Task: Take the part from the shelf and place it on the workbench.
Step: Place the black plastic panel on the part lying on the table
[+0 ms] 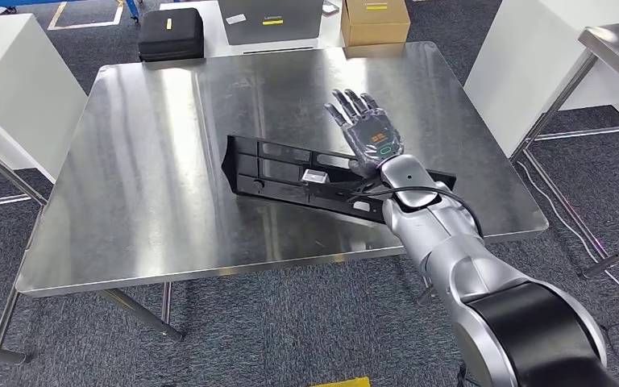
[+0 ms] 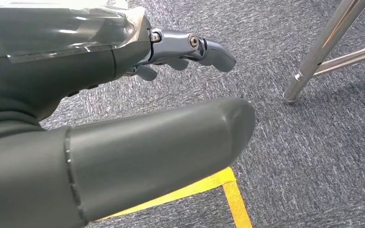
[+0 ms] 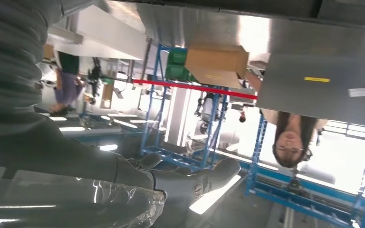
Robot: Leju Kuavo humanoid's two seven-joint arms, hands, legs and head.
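The black plastic part (image 1: 290, 172), a long flat panel with slots and a small pale tag near its middle, lies flat on the stainless steel workbench (image 1: 153, 161), set at an angle across the surface, with the right forearm crossing over it near one end. The right hand (image 1: 368, 129) is above the workbench just past the part's far long edge, its fingers (image 1: 353, 105) straight and spread, pointing away from the robot and holding nothing; the part lies on the wrist side of those fingers, and whether the heel of the hand touches it cannot be told. In the right wrist view the right hand's fingers (image 3: 204, 178) extend forward with nothing in them. The left hand (image 2: 180, 52) hangs over grey carpet (image 2: 313, 156), its fingers loosely curled, apart and empty; beyond the fingertips stands a metal table leg (image 2: 321, 50), and on the thumb side a yellow floor line (image 2: 228, 190) crosses the carpet. Beyond the right fingertips, past the workbench's far edge, sit a cardboard box (image 1: 375, 20), a grey panel (image 1: 270, 20) and a black case (image 1: 171, 34). A person (image 3: 292, 137) appears in the right wrist view, beside blue shelving (image 3: 159, 95).
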